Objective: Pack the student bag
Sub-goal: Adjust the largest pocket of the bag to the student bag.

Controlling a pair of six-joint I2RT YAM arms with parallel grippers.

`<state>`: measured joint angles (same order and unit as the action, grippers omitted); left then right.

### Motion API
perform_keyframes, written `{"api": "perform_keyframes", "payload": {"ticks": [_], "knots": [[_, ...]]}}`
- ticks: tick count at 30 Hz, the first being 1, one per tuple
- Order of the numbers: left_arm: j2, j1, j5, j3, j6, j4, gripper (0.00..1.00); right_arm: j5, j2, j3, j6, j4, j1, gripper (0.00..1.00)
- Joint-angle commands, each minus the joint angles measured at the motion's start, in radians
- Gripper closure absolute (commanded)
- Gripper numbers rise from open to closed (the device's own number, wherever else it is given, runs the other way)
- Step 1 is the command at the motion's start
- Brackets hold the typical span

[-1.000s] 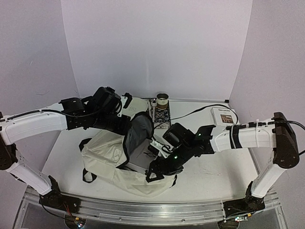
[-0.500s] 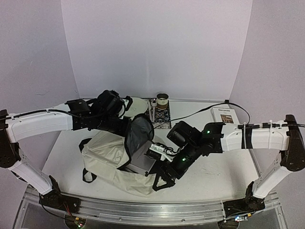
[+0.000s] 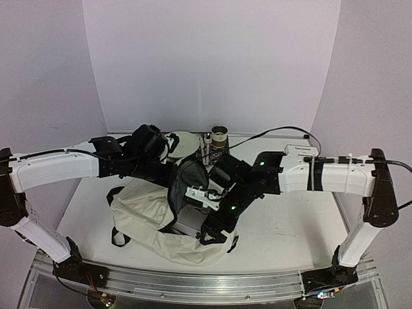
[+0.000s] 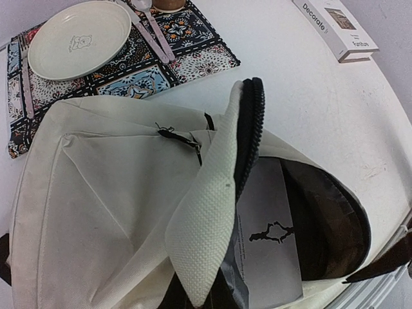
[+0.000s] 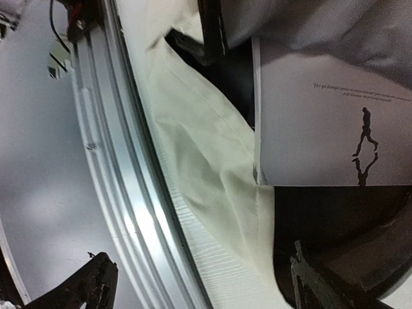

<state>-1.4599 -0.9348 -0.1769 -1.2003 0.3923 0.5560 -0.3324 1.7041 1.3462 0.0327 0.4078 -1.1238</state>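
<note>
3 pale lilac walls (image 3: 212, 64) around a white table (image 3: 302, 238), even light.

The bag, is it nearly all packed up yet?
Partly. Done: a grey book sits inside the open student bag. In hand: the left end effector pinches the flap up, while the right end effector hangs open at the bag's mouth. Likely left: the white book lies out on the table, and the zip is undone.
</note>
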Motion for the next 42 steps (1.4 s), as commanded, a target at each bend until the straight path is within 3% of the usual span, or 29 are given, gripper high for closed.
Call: {"api": "perform_keyframes", "payload": {"ticks": [1,6,15,20,22,28,32,36,42], "knots": [[0.024,0.006,-0.002,-0.04,-0.019,-0.039,1.0,0.114,0.103,0.036,-0.137,0.132,-0.032,0.09],[0.019,0.007,0.0,-0.05,-0.025,-0.043,1.0,0.213,0.163,0.044,-0.161,0.152,-0.056,0.21],[-0.013,0.012,-0.014,-0.065,-0.035,-0.044,1.0,0.216,0.129,0.025,-0.227,0.217,-0.155,0.82],[-0.033,0.028,-0.019,-0.062,-0.034,-0.043,1.0,0.228,0.038,-0.026,-0.261,0.195,-0.194,0.99],[-0.041,0.039,-0.019,-0.057,-0.029,-0.042,1.0,0.234,-0.003,-0.055,-0.277,0.174,-0.204,1.0],[-0.053,0.049,0.0,-0.031,-0.02,-0.043,1.0,0.199,-0.052,-0.101,-0.26,0.166,-0.212,0.96],[-0.033,0.049,0.038,0.01,-0.025,-0.046,0.99,0.25,-0.066,-0.108,-0.208,0.141,-0.212,0.63],[0.025,0.049,0.048,0.081,-0.021,-0.048,0.95,0.362,-0.089,-0.085,-0.171,0.123,-0.21,0.44],[0.11,0.05,0.014,0.182,-0.005,-0.048,0.8,0.535,-0.131,-0.04,-0.119,0.11,-0.143,0.12]]}}
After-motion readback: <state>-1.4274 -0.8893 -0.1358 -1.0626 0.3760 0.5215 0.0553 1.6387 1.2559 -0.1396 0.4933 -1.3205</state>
